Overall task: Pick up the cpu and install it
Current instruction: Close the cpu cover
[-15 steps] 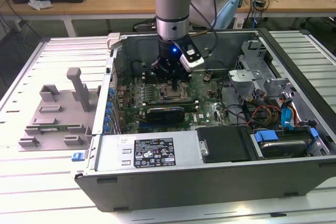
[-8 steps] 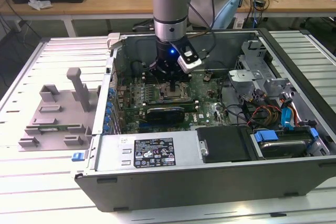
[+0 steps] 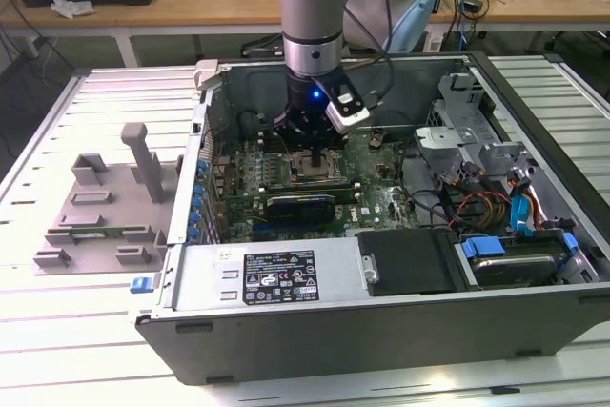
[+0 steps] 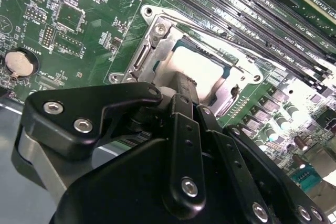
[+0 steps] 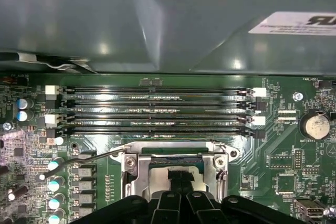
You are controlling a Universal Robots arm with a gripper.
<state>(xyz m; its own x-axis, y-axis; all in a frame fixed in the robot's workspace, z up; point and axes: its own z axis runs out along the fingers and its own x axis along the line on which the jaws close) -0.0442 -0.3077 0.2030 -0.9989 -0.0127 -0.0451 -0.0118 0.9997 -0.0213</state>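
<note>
End effector (image 4: pixel 181 83) has its slim black fingers pinched together with nothing between them, tips right at the cpu (image 4: pixel 205 64). That's the flat square silvery-white chip sitting inside the shiny metal socket frame (image 4: pixel 152 45) on the green motherboard (image 4: pixel 89 3).

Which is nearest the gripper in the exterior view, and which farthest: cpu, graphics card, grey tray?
1. cpu, right under the gripper.
2. graphics card, inside the case.
3. grey tray, outside the case, exterior view's left.
</note>
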